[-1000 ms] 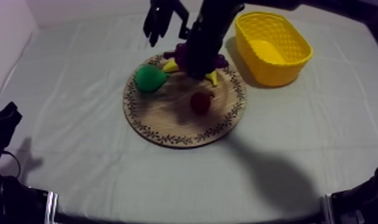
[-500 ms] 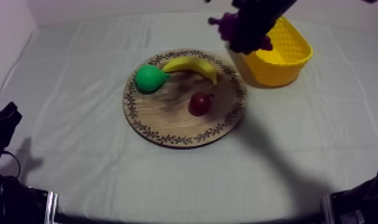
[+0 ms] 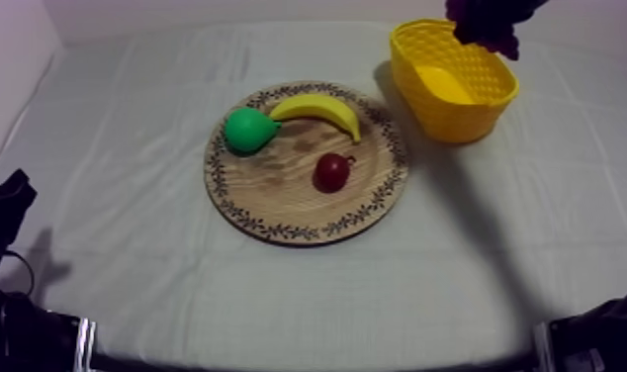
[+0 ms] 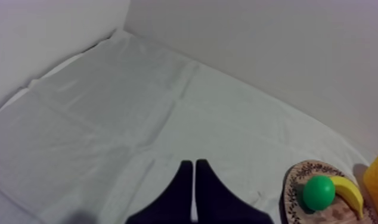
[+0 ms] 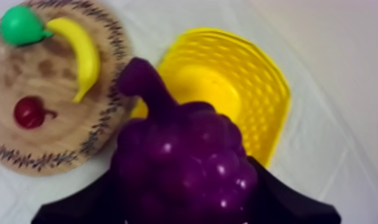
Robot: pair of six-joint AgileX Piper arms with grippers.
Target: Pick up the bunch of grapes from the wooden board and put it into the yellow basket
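Note:
A purple bunch of grapes (image 5: 182, 161) hangs above the far rim of the yellow basket (image 5: 239, 83), with my right gripper (image 5: 182, 205) shut on it, one black finger (image 5: 290, 205) at each side. From above, the grapes (image 3: 486, 28) are over the far right part of the basket (image 3: 454, 84). The round wooden board (image 3: 278, 203) lies mid-table, well left of the grapes. My left gripper (image 4: 194, 190) is shut on nothing, its fingers a narrow wedge over bare cloth, and rests low at the left (image 3: 9, 203).
On the board lie a green pear (image 3: 246, 130), a banana (image 3: 319, 107) and a small red fruit (image 3: 331, 171). The basket stands just right of the board's far edge. Bare cloth surrounds the board in front and to the left.
My right gripper has lifted the grapes off the board's far side and carried them right and up, over the basket. The left arm has stayed still.

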